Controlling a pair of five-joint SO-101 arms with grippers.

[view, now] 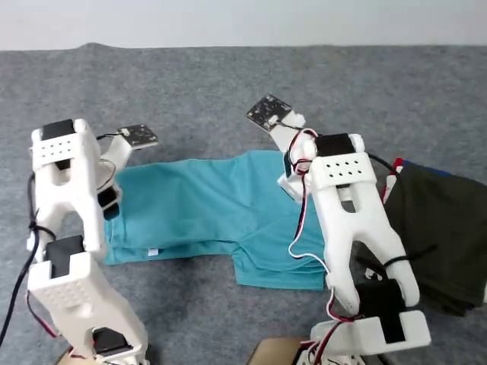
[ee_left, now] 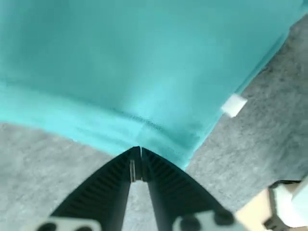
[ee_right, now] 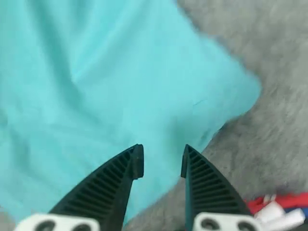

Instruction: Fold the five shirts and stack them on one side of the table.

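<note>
The left claw (ee_left: 139, 155) is closed, its two black tips meeting right at the hem of the teal shirt (view: 205, 205), near the table's (view: 190, 84) left edge. Whether any cloth is pinched between them cannot be told. A small white tag (ee_left: 234, 105) sticks out of the shirt's edge close by. This one teal shirt lies folded in half lengthwise across the middle of the grey-covered table, one sleeve pointing toward the near edge. The right claw (ee_right: 162, 156) hangs over the shirt's right part with its jaws a narrow gap apart, holding nothing. At the table's right edge lies one dark pile of clothing (view: 445, 228), with slivers of red and blue cloth showing at its far left corner; the number of shirts in it cannot be told.
</note>
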